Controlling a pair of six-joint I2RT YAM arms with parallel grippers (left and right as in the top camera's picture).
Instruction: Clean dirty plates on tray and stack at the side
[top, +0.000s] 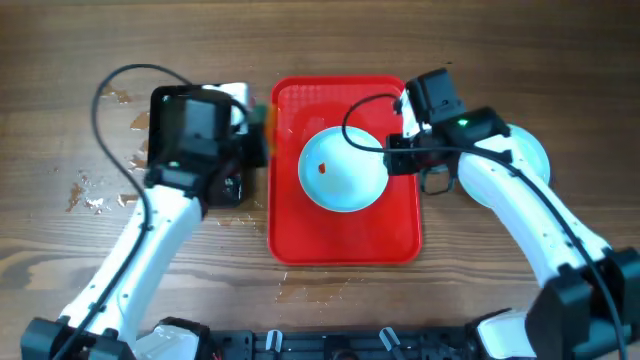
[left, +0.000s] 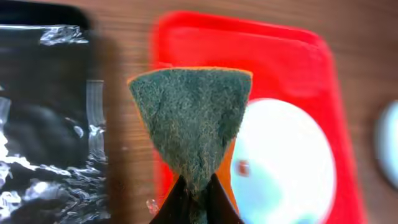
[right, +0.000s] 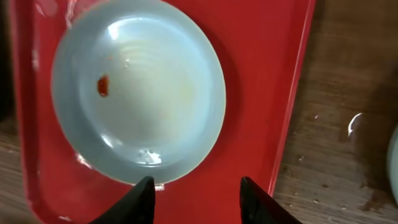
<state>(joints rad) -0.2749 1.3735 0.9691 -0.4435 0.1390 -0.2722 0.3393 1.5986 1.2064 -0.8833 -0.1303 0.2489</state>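
Observation:
A pale blue-white plate (top: 343, 168) with a small red-orange smear lies on the red tray (top: 345, 240). My left gripper (left: 196, 200) is shut on a green and orange sponge (left: 193, 118), held over the tray's left edge (top: 258, 128), left of the plate (left: 286, 165). My right gripper (right: 198, 190) is open and empty above the tray (right: 249, 143), by the rim of the plate (right: 138, 90); in the overhead view it (top: 398, 158) is at the plate's right side. A second plate (top: 532, 152) lies on the table right of the tray, partly under the right arm.
A black rectangular tray (top: 190, 130) with wet crinkled film stands left of the red tray, under the left arm, and shows in the left wrist view (left: 43, 124). Water drops lie on the wood around it. The second plate's edge shows at the right (right: 394, 155).

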